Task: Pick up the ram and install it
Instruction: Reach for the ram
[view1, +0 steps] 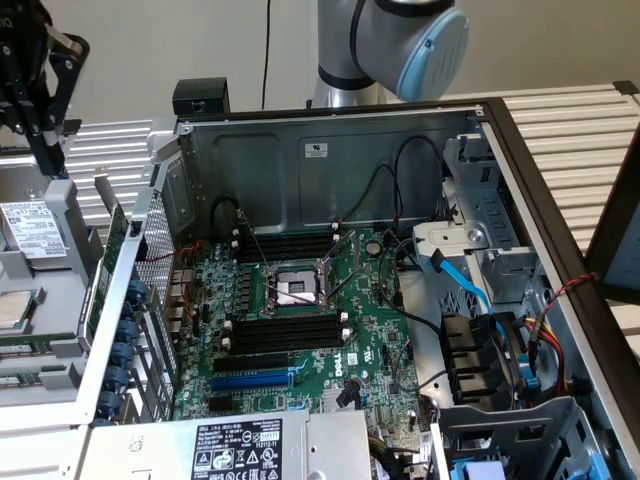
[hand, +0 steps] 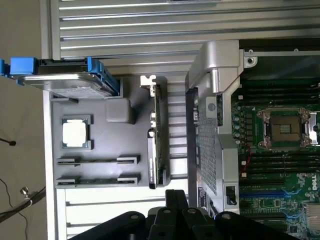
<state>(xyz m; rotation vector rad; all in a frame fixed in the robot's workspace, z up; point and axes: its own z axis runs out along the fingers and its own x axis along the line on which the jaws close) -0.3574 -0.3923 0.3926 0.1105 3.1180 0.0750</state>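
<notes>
Two ram sticks (hand: 97, 161) (hand: 97, 180) lie edge-up in the slotted holders of a grey parts tray (hand: 112, 145) beside the open computer case. In the exterior view the ram (view1: 30, 349) is a thin green strip at the far left. My black gripper (view1: 48, 160) hangs high above that tray, shut and holding nothing; in the wrist view the gripper (hand: 175, 200) sits well apart from the sticks. On the motherboard (view1: 370, 330), black memory slots (view1: 290, 335) with white end clips run on both sides of the CPU socket (view1: 290, 290).
The tray also carries a hard drive in blue brackets (hand: 65, 77), a CPU chip (hand: 76, 132) and an upright green card (hand: 156, 135). The case's metal side wall (view1: 120, 330) rises between tray and motherboard. A blue slot (view1: 255, 380), loose cables (view1: 470, 290) and a power supply (view1: 240, 450) crowd the case.
</notes>
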